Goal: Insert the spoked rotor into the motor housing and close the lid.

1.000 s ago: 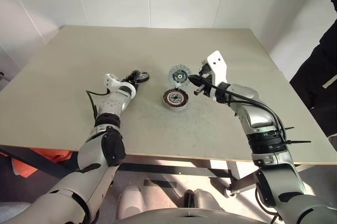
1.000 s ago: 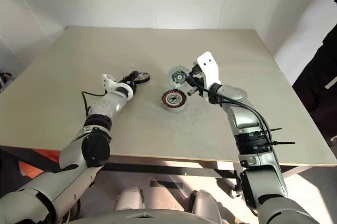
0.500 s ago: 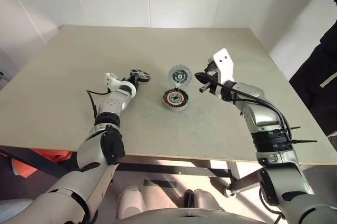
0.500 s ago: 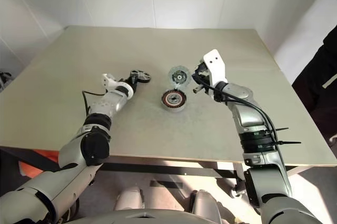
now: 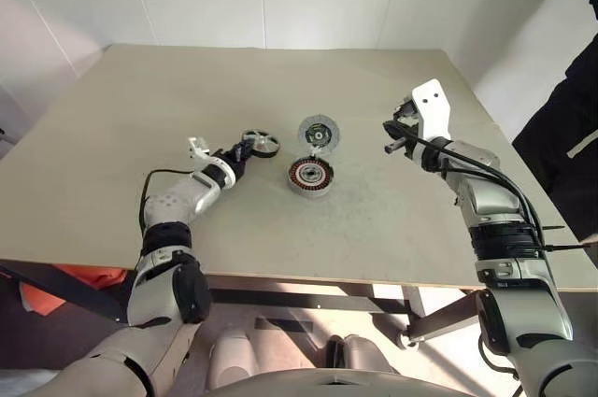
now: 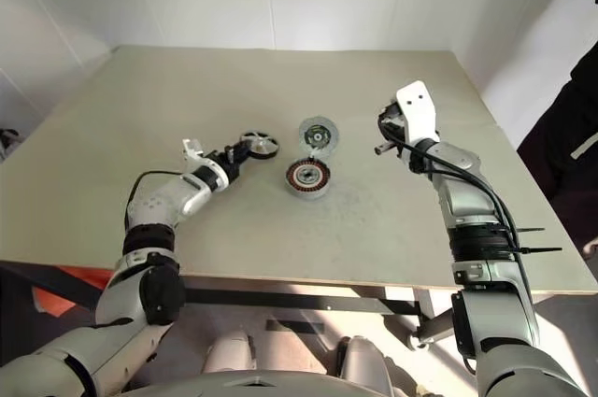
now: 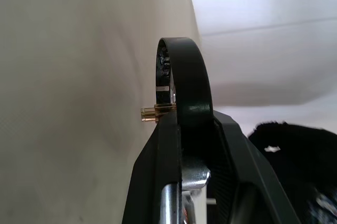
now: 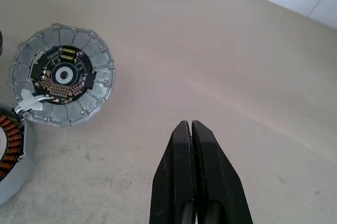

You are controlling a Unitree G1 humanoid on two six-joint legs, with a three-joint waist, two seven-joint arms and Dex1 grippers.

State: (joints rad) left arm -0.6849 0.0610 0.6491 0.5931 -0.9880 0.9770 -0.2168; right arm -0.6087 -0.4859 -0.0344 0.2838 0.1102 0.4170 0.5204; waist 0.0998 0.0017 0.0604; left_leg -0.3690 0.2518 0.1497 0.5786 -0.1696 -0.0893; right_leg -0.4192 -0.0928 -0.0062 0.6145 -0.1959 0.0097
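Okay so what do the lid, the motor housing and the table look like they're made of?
The lid looks like cast or machined metal, matt grey and ribbed, with a dark circuit board at its centre. The motor housing seems to be a silver metal ring around copper-coloured windings, probably copper wire. The table has a pale beige matt top, possibly laminate or painted board; its look leaves that open.

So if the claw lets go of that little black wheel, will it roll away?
Probably, if it lands on edge: the spoked rotor is round with a thin rim, pinched roughly level in the left claw. It looks stiff and likely light, being mostly open spokes. The small brass pin through its hub might tip it flat instead.
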